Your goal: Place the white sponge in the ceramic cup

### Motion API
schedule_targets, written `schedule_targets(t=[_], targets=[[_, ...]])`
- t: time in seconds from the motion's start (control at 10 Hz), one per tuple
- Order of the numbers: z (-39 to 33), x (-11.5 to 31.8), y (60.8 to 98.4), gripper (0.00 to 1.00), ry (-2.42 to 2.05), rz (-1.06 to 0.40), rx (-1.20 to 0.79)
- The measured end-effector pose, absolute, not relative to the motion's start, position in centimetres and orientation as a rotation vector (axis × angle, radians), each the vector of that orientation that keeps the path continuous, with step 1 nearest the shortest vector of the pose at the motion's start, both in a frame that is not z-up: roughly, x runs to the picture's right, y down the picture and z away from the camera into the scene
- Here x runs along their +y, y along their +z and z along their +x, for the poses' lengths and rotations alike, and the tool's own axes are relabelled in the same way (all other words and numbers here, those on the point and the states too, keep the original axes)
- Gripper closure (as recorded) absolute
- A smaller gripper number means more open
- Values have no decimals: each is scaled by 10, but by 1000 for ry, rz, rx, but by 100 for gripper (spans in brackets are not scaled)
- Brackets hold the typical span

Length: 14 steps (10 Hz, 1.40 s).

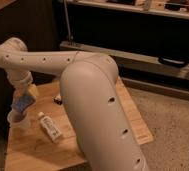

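While clamping the white sponge [22, 104], the end effector [24, 100] (table's left edge) hovers over the ceramic cup [18, 120].

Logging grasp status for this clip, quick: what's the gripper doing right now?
Gripper: shut on the white sponge, just above the ceramic cup at the table's left edge.

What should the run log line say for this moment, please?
gripper: shut on white sponge | position: just above ceramic cup, table's left edge | sponge: not yet released | nearby: white tube on table
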State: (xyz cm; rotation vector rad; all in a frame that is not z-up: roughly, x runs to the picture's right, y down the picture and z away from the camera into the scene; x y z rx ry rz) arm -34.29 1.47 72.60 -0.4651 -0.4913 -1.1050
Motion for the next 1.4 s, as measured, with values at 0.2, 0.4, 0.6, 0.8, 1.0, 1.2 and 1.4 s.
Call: schedule_targets(t=[0.2, 0.4, 0.6, 0.8, 1.0, 1.2, 1.4], targets=[[-347, 18, 725, 100, -1113, -479, -474], [-362, 24, 719, 100, -1128, -489, -463], [-369, 28, 716, 100, -1125, -500, -450], [-370, 31, 717, 100, -1117, -510, -432], [-358, 33, 720, 100, -1091, -520, -403], [-348, 34, 722, 100, -1072, -519, -384], [-344, 33, 721, 100, -1063, -511, -380]])
